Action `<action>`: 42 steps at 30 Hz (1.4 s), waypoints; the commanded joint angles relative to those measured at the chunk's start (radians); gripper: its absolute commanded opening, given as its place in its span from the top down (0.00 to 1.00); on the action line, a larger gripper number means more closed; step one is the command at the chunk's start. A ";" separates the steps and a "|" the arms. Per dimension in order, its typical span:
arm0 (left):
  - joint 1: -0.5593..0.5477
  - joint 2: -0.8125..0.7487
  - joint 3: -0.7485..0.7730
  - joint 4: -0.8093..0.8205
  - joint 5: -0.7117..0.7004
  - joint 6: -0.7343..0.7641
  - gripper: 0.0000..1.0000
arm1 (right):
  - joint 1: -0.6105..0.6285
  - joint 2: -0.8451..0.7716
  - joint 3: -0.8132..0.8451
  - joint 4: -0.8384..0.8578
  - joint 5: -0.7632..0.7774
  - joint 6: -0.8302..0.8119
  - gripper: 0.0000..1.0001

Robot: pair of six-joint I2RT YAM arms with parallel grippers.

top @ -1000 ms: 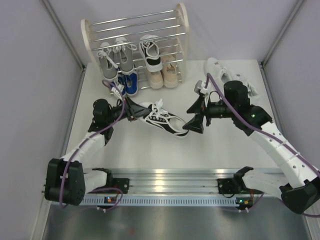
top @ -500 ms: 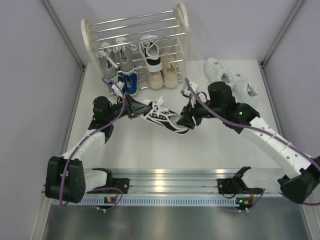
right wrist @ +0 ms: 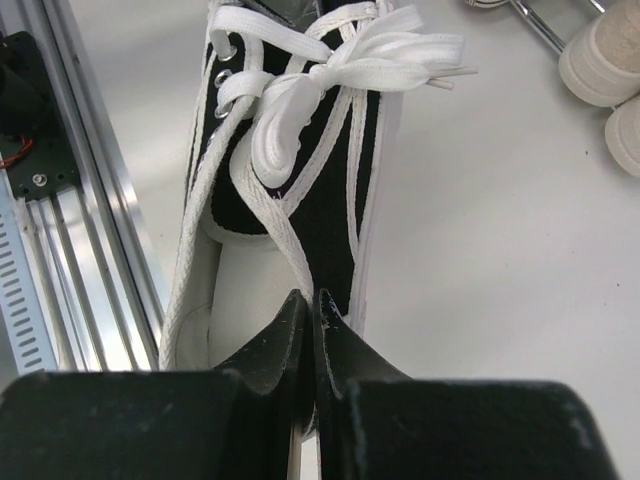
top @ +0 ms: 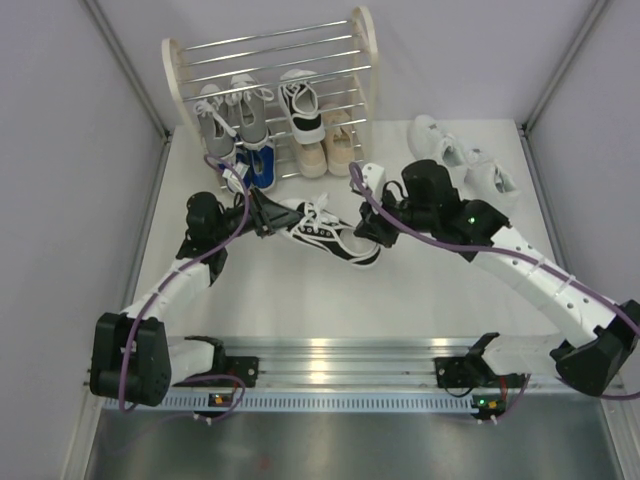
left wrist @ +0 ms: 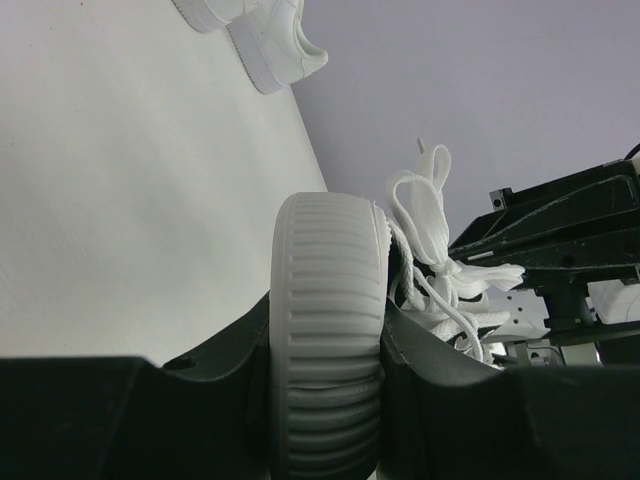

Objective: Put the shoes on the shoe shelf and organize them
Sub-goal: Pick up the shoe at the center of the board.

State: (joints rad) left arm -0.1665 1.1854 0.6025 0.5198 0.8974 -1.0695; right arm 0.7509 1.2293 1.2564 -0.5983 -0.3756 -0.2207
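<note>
A black-and-white sneaker (top: 328, 238) is held above the table (top: 300, 300), near the front of the shoe shelf (top: 366, 70). The left gripper (top: 274, 221) clamps its ribbed toe. The right gripper (top: 371, 235) is closed tight at the heel opening, seemingly pinching the collar.

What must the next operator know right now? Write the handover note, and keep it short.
Left gripper: clamped on the toe of the black-and-white shoe, in front of the shoe shelf.
Right gripper: shut at that shoe's heel opening; whether it has a real pinch is unclear.
Done: grey pair, blue pair, beige pair and the mate are shelved.
Left: shelve this shoe, then the white pair on the table.
</note>
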 commanded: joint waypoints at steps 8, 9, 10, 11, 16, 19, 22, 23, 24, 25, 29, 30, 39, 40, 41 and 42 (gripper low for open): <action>-0.004 -0.035 0.049 0.085 0.001 -0.026 1.00 | -0.024 0.004 0.136 -0.031 -0.074 -0.003 0.85; -0.004 -0.038 0.052 0.085 0.005 -0.026 1.00 | -0.025 0.009 0.130 -0.032 -0.080 0.003 0.62; -0.004 -0.041 0.056 0.085 0.008 -0.026 1.00 | -0.022 0.012 0.123 -0.026 -0.085 0.004 0.52; -0.004 -0.047 0.059 0.085 0.009 -0.026 1.00 | -0.021 0.019 0.115 -0.026 -0.082 0.003 0.37; -0.005 -0.058 0.069 0.085 0.006 -0.033 1.00 | 0.033 0.058 0.136 -0.061 -0.002 -0.034 0.18; -0.004 -0.061 0.074 0.085 0.005 -0.038 1.00 | 0.062 0.076 0.136 -0.055 0.047 -0.043 0.19; -0.005 -0.066 0.074 0.085 0.005 -0.041 1.00 | 0.065 0.082 0.135 -0.038 0.052 -0.034 0.51; -0.004 -0.066 0.072 0.085 0.003 -0.041 1.00 | 0.064 0.081 0.133 -0.032 0.052 -0.034 0.73; -0.004 -0.070 0.069 0.085 0.005 -0.041 1.00 | 0.065 0.081 0.132 -0.032 0.052 -0.034 0.83; -0.004 -0.072 0.068 0.085 0.003 -0.043 1.00 | 0.064 0.078 0.132 -0.031 0.053 -0.035 0.91; -0.004 -0.075 0.060 0.085 -0.003 -0.047 1.00 | 0.050 0.059 0.138 -0.021 0.050 -0.037 1.00; -0.004 -0.078 0.057 0.085 -0.008 -0.050 1.00 | 0.047 0.058 0.147 -0.020 0.046 -0.036 1.00; 0.050 -0.168 0.176 -0.144 -0.110 0.123 0.20 | -0.041 0.032 0.210 -0.035 0.037 -0.042 1.00; 0.070 -0.185 0.215 -0.319 -0.138 0.190 0.15 | -0.050 0.024 0.207 -0.034 0.032 -0.039 1.00; 0.074 -0.216 0.296 -0.418 -0.164 0.317 0.13 | -0.059 0.021 0.207 -0.029 0.029 -0.036 1.00; 0.079 -0.230 0.331 -0.494 -0.193 0.377 0.12 | -0.076 0.018 0.210 -0.028 0.024 -0.035 1.00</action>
State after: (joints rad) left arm -0.1139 1.0470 0.7692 0.2787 0.8036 -0.9623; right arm 0.7128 1.3037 1.4063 -0.6800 -0.3119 -0.2661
